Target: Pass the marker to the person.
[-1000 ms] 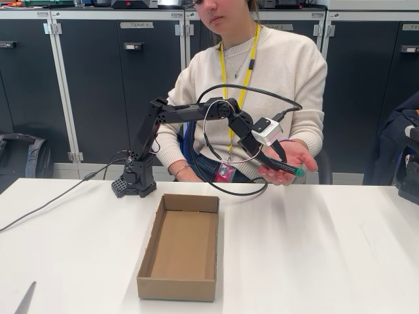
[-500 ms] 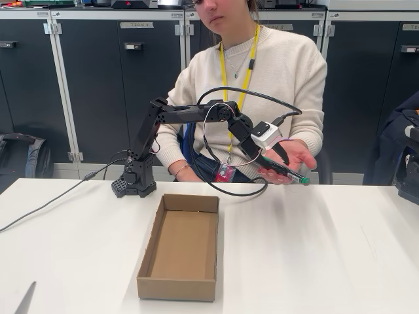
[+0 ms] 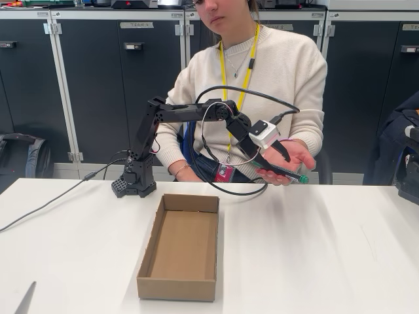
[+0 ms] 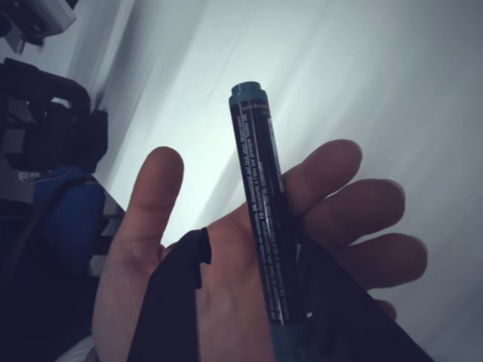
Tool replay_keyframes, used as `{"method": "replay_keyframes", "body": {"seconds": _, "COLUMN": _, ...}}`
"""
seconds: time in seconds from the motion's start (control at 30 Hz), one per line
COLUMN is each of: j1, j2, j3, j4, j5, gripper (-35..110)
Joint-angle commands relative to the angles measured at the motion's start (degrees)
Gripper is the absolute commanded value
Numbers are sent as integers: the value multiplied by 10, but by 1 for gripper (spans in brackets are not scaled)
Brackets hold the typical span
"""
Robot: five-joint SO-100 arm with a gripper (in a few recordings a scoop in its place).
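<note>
1. Cardboard, plain brown: the shallow rectangular box (image 3: pixel 180 247) sits on the white table (image 3: pixel 314 248) with nothing I can see inside.
2. My gripper (image 3: pixel 267 161) is over the person's (image 3: pixel 275 72) open palm (image 3: pixel 288 159); its black jaws look spread, one on each side of the marker (image 3: pixel 283 171), though I cannot tell whether they pinch it.
3. I see the marker (image 4: pixel 262 219), slim and dark with fine white print and a green end, lying across the fingers (image 4: pixel 355 215).
4. Cream knit sweater, yellow lanyard (image 3: pixel 245 69).
</note>
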Motion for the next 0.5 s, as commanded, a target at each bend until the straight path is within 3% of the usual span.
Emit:
{"method": "replay_keyframes", "body": {"seconds": 0.0, "j1": 8, "j2": 67, "j3": -4, "j4": 18, "j5": 0, "gripper": 21}}
{"method": "replay_keyframes", "body": {"seconds": 0.47, "j1": 139, "j2": 183, "j3": 106, "j4": 53, "j5": -40, "gripper": 19}}
